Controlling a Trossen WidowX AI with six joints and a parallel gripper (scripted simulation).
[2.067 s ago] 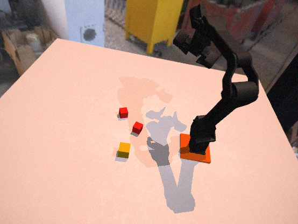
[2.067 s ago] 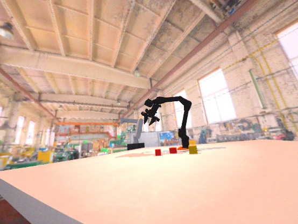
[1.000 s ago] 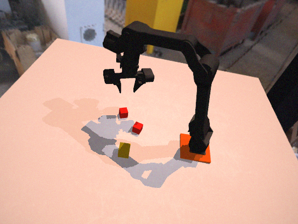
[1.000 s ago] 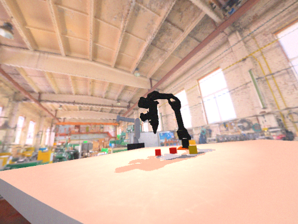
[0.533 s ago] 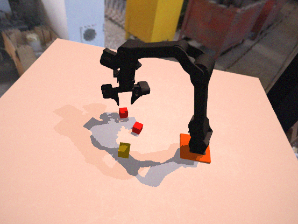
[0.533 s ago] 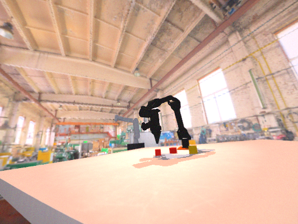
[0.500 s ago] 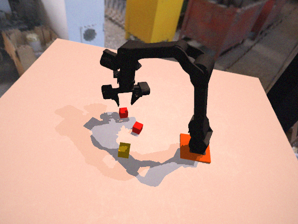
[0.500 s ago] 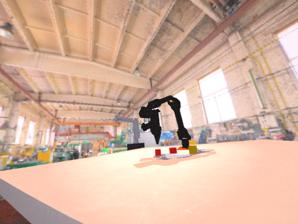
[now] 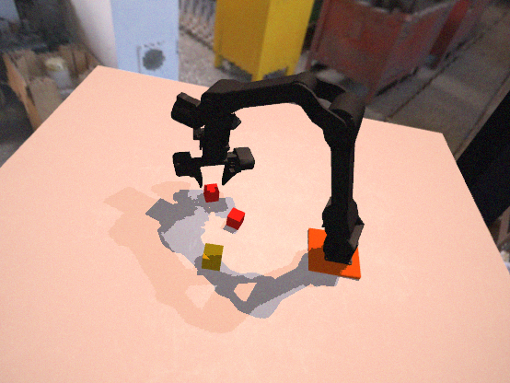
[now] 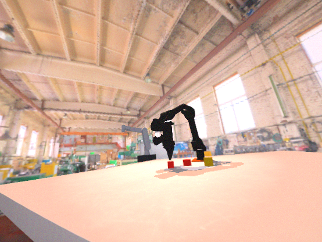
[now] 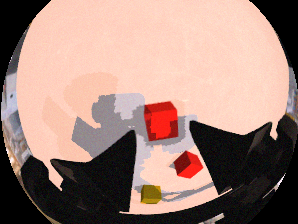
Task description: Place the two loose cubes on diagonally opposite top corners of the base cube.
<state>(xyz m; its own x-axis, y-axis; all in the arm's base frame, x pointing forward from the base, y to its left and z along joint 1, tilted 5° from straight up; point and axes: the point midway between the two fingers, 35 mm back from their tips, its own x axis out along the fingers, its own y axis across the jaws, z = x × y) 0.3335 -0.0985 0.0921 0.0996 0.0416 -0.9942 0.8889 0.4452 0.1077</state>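
Observation:
A red cube sits flat on the table. My gripper is open and empty, pointing down just above this cube, with one fingertip toward each side of it in the wrist view. A second red cube lies on the table nearer the arm's base, turned at an angle to the first. The yellow base cube stands apart from both, with nothing on top. It looks larger and is mostly in shadow.
The arm's foot stands on an orange plate at the right of the top view. The second red cube is close beside the first. The arm's shadows fall across the table around all three cubes.

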